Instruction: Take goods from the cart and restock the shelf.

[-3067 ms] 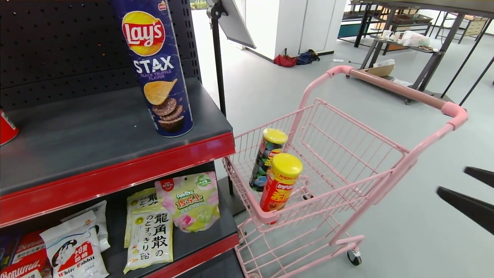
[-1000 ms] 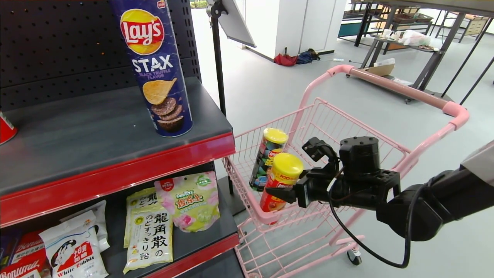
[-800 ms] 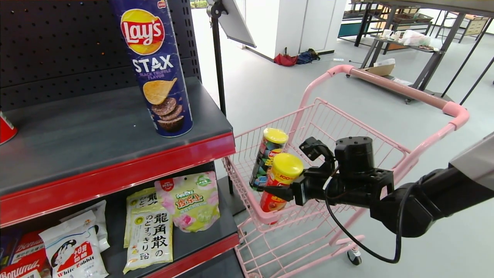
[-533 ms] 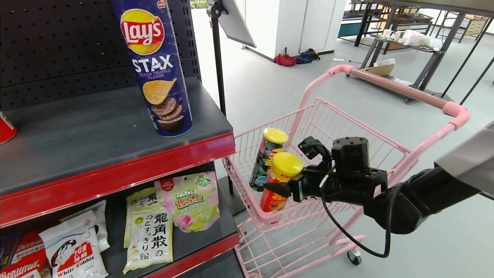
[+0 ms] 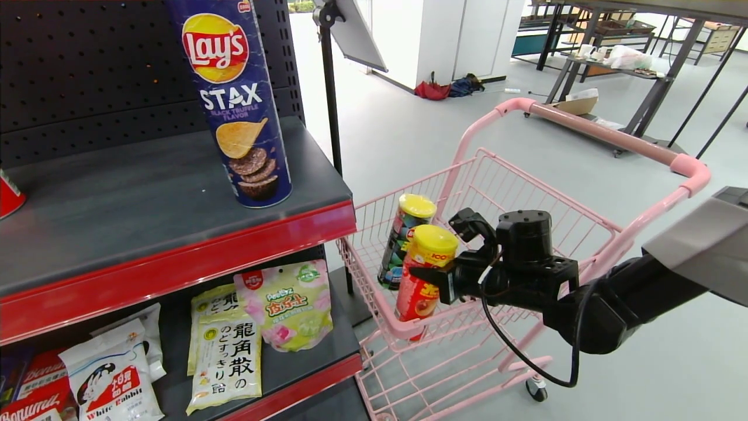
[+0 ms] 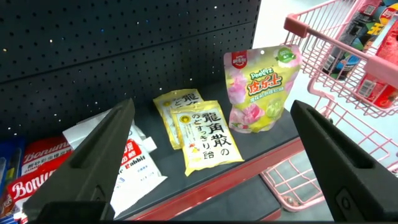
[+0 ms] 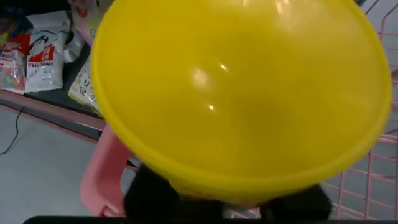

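Note:
A red chip can (image 5: 416,298) with a yellow lid stands tilted at the near left corner of the pink cart (image 5: 584,133). My right gripper (image 5: 435,264) is shut on its upper part, one dark finger (image 5: 425,272) crossing its front. In the right wrist view the yellow lid (image 7: 242,87) sits close above the right gripper (image 7: 224,200). A second can (image 5: 403,237), dark-bodied with a yellow lid, stands just behind it in the cart. A tall blue chip can (image 5: 236,105) stands on the upper shelf (image 5: 146,193). My left gripper (image 6: 211,112) hangs open before the lower shelf.
The lower shelf holds a pink-green pouch (image 5: 295,307), yellow sachets (image 5: 225,351) and white-red bags (image 5: 111,380). A red item (image 5: 9,196) sits at the upper shelf's left edge. A black pole (image 5: 330,88) rises between shelf and cart. Open grey floor lies right of the cart.
The right arm came in from the right and reached the red can. Over the last half second its fingers closed on the can, which tipped and rose slightly.

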